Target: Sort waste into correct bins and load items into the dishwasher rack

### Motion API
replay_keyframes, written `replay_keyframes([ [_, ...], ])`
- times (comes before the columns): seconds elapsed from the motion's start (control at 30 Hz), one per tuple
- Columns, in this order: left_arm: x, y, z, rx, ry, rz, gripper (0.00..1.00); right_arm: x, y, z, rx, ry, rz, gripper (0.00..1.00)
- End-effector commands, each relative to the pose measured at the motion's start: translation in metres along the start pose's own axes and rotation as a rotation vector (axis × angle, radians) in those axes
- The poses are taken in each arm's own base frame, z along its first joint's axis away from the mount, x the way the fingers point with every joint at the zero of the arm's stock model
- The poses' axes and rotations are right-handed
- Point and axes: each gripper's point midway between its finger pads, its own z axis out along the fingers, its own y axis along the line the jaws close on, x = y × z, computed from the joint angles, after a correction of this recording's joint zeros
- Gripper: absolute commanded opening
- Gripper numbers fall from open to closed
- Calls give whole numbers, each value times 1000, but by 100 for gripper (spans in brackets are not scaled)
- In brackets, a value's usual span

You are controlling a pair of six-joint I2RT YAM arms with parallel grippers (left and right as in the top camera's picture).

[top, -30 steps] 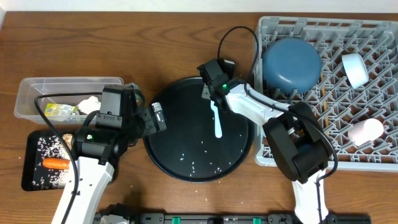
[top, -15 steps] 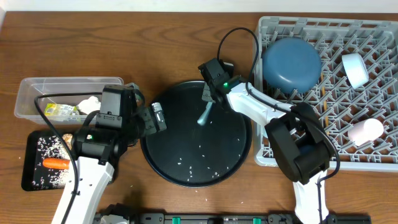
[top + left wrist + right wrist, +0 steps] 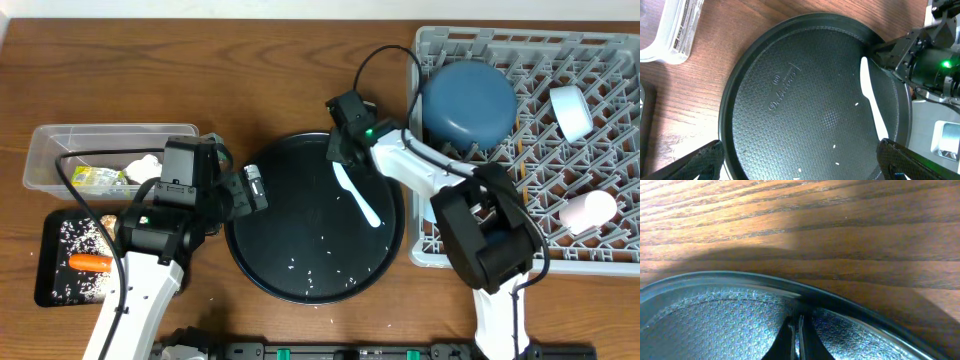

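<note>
A white knife (image 3: 358, 195) lies slanted on the large round black tray (image 3: 290, 235). Its upper end lies free beside my right gripper (image 3: 343, 155), which is shut at the tray's far rim. In the right wrist view the fingers (image 3: 795, 325) are pressed together over the tray. The left wrist view shows the knife (image 3: 871, 102) along the tray's right side. My left gripper (image 3: 252, 188) hovers open over the tray's left edge, holding nothing. The carrot (image 3: 90, 263) lies in the shallow black tray (image 3: 50, 235). The wrapper (image 3: 95, 180) and tissue (image 3: 145, 167) are in the clear tub (image 3: 60, 135).
The grey dishwasher rack (image 3: 600, 250) fills the right side and holds a dark blue bowl (image 3: 468, 105), a white bowl (image 3: 572, 110), a pale cup (image 3: 588, 210) and a thin chopstick (image 3: 521, 160). Rice grains (image 3: 310, 268) dot the round tray.
My right gripper has closed and shifted slightly right. The knife swung from pointing straight down, to the left, then to down-right. The left arm is still.
</note>
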Motion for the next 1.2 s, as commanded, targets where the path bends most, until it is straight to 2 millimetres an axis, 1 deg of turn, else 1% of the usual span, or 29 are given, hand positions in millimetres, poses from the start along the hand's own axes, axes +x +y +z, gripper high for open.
replay_keyframes([
  [0.0, -4, 1, -2, -10, -14, 2, 98, 20, -17, 18, 10, 84, -44, 8],
  [0.03, -4, 1, -2, -10, -14, 2, 98, 16, -13, 15, -15, 77, -82, 13],
  [0.07, -4, 1, -2, -10, -14, 2, 98, 12, -10, 10, -33, 73, -109, 15],
  [0.13, -4, 1, -2, -10, -14, 2, 98, 0, -9, -7, -47, 51, -146, 18],
  [0.2, -4, 1, -2, -10, -14, 2, 98, -14, -10, -29, -58, 22, -172, 20],
  [0.27, -4, 1, -2, -10, -14, 2, 98, -23, -10, -57, -69, 0, -199, 22],
  [0.33, -4, 1, -2, -10, -14, 2, 98, -23, -10, -79, -82, 4, -251, 24],
  [0.4, -4, 1, -2, -10, -14, 2, 98, -17, -14, -96, -70, 23, -284, 25],
  [0.47, -4, 1, -2, -10, -14, 2, 98, -3, -23, -111, -43, 78, -284, 24],
  [0.5, -4, 1, -2, -10, -14, 2, 98, 7, -26, -114, -35, 117, -285, 24],
  [0.6, -4, 1, -2, -10, -14, 2, 98, 36, -33, -115, -7, 227, -295, 24],
  [0.73, -4, 1, -2, -10, -14, 2, 98, 74, -44, -108, 59, 337, -330, 26],
  [0.83, -4, 1, -2, -10, -14, 2, 98, 95, -51, -102, 87, 387, -348, 25],
  [0.97, -4, 1, -2, -10, -14, 2, 98, 118, -65, -97, 149, 429, -320, 26],
  [1.07, -4, 1, -2, -10, -14, 2, 98, 135, -81, -92, 198, 463, -277, 26],
  [1.17, -4, 1, -2, -10, -14, 2, 98, 146, -89, -79, 194, 455, -273, 27],
])
